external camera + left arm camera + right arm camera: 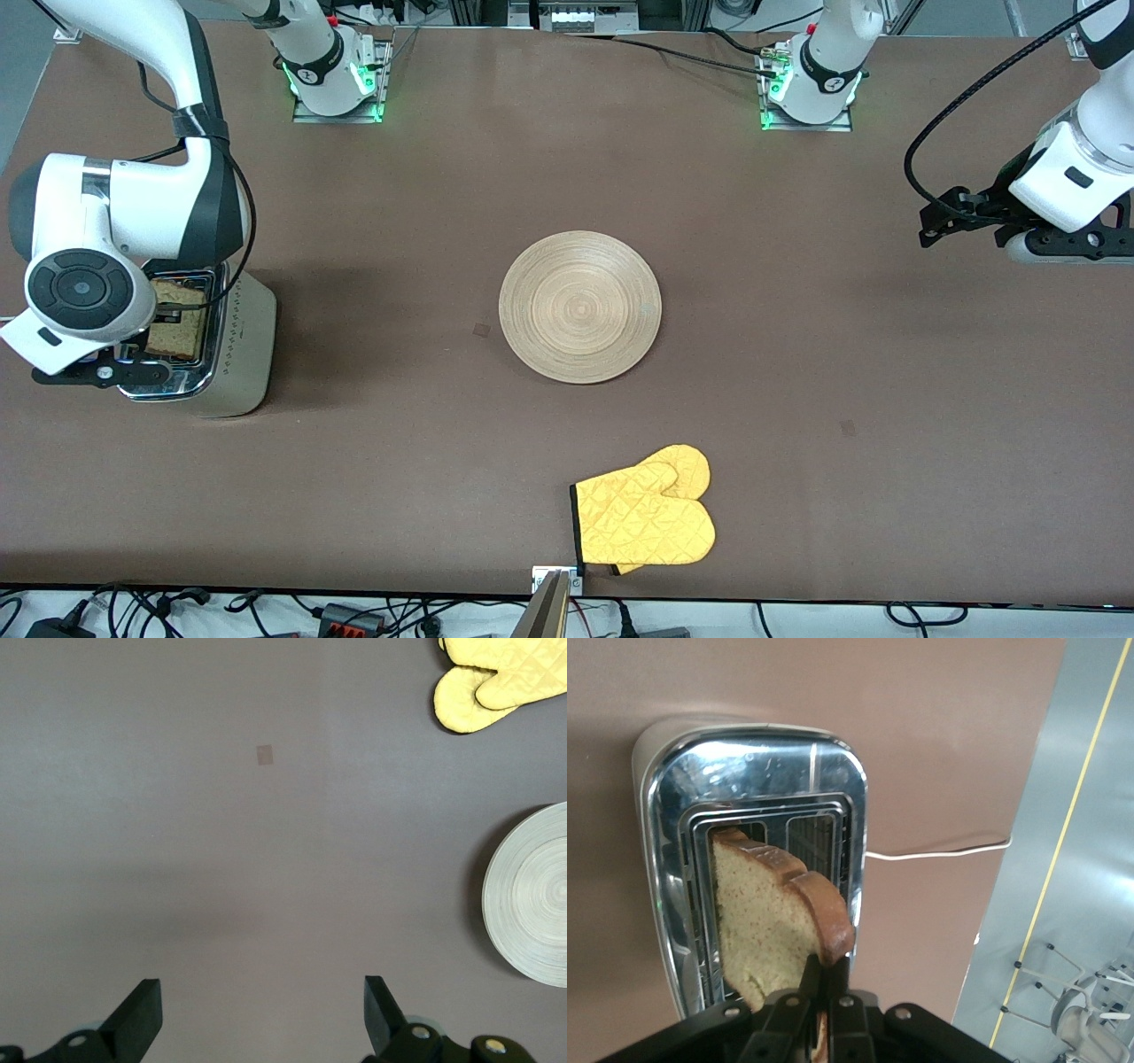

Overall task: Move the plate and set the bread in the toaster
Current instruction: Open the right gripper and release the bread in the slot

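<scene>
The round light-wood plate lies bare at the table's middle; its edge also shows in the left wrist view. The toaster stands at the right arm's end of the table. My right gripper is shut on the bread by its dark crust and holds the slice over the toaster's slots, its lower end in a slot. In the front view the bread shows over the chrome top under my right gripper. My left gripper is open and empty, waiting over bare table at the left arm's end.
A yellow quilted oven mitt lies near the table's edge closest to the front camera, nearer than the plate; it also shows in the left wrist view. The toaster's white cord runs off over the table's edge.
</scene>
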{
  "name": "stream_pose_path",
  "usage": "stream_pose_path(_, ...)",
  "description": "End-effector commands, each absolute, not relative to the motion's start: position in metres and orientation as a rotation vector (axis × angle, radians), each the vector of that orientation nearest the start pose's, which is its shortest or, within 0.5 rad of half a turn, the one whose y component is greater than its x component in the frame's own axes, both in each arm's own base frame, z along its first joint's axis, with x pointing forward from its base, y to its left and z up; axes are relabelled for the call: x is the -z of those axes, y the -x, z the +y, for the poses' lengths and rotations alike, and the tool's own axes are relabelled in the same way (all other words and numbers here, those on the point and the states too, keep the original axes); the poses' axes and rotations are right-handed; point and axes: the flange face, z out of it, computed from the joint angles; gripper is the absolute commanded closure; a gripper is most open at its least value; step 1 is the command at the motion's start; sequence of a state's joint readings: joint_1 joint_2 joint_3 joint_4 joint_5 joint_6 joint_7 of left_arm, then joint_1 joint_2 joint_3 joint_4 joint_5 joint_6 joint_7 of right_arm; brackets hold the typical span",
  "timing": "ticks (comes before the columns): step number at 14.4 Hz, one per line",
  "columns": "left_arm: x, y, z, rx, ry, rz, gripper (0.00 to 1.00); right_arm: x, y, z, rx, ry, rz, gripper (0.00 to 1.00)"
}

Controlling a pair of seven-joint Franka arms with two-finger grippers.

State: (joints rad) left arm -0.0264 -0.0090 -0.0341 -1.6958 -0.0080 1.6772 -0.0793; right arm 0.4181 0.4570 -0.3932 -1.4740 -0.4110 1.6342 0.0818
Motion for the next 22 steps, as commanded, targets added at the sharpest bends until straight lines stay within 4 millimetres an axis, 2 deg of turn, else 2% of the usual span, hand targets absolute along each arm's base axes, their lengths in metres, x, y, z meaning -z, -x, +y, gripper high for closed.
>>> stream_pose_path(1,-0.586,-0.557,-0.035,-0.011,3.153,-0.041,0.0,-0.418,-0.652,0.014,0.316,-2.556,0.023,1.0)
stream_pose_path(2,-0.585,-0.557,-0.035,-0.018,3.152,-0.041,0.0,-0.415,-0.651,0.014,0.324,-2.57,0.02,0.96)
stream_pose_path(4,-0.585,-0.557,-0.034,-0.018,3.151,-0.043,0.0,-0.418,-0.653,0.01,0.301,-2.587,0.02,0.0)
stream_pose_path(7,-0.585,-0.557,-0.033,-0.02,3.149,-0.047,0.0,-0.434,-0.65,0.013,0.284,-2.678,-0.009,0.0)
stream_pose_path(10,-0.585,-0.555,-0.032,-0.034,3.141,-0.048,0.0,-0.467,-0.641,0.022,0.229,-2.77,-0.042,0.0)
stream_pose_path(13,-0.588,-0.547,-0.039,-0.086,3.138,-0.032,0.0,-0.504,-0.63,0.035,0.172,-2.91,-0.066,0.0)
stream_pose_path(15,-0.588,-0.544,-0.043,-0.108,3.136,-0.02,0.0,-0.512,-0.63,0.036,0.163,-2.993,-0.077,0.0)
stream_pose_path(17,-0.587,-0.543,-0.042,-0.127,3.134,-0.024,0.0,-0.538,-0.632,0.039,0.103,-3.028,-0.082,0.0)
stream_pose_path(19,-0.592,-0.54,-0.041,-0.125,3.134,-0.022,0.0,-0.55,-0.624,0.041,0.134,-3.115,-0.111,0.0)
stream_pose_path(21,-0.592,-0.538,-0.06,-0.121,3.126,0.031,0.0,-0.555,-0.622,0.039,0.128,-3.137,-0.118,0.0)
stream_pose_path(22,-0.593,-0.538,-0.063,-0.117,3.116,0.043,0.0,-0.555,-0.621,0.038,0.135,-3.138,-0.111,0.0)
